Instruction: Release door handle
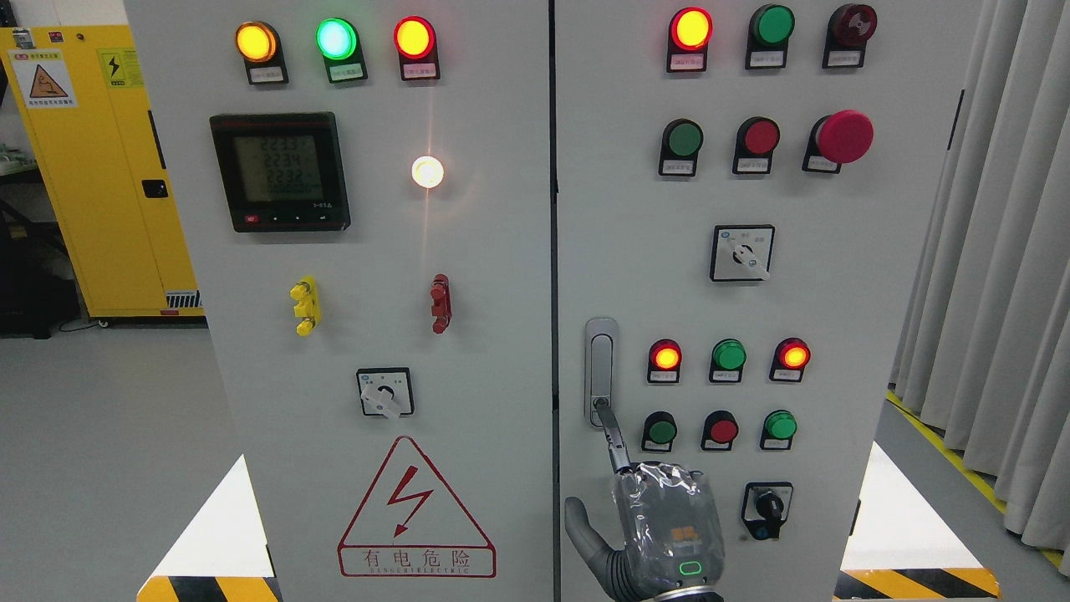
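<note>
Head view: silver vertical door handle [601, 370] just right of the centre seam, lower middle of the frame, on the grey cabinet's right door [836, 293]. Below it, grey plastic-wrapped right hand [660, 522] at bottom centre, index finger [613, 435] extended and touching the handle's lower end, thumb spread left, other fingers curled, gripping nothing. Bare door panel around the handle's left edge
</note>
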